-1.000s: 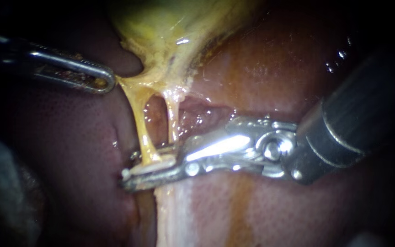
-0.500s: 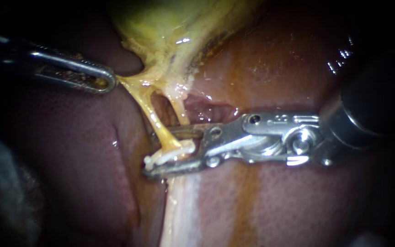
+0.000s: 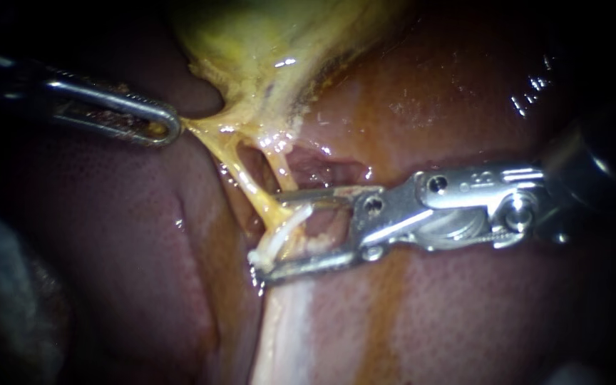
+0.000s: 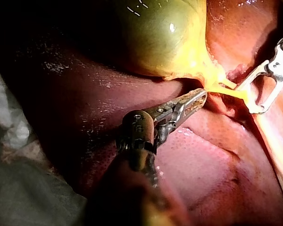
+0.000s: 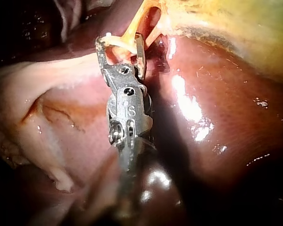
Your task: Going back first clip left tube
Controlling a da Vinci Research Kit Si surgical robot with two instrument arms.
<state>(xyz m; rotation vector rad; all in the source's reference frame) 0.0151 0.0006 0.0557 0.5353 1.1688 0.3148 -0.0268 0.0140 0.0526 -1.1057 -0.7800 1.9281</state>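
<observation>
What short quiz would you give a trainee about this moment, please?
1. True or false: the right instrument's claw stands open.
2. The white clip sits on: A the liver, B the left tube, C the right tube.
3. Fill in: the left instrument's claw grips the yellow edge of the ____.
Key: 1 true; 2 B; 3 gallbladder.
</observation>
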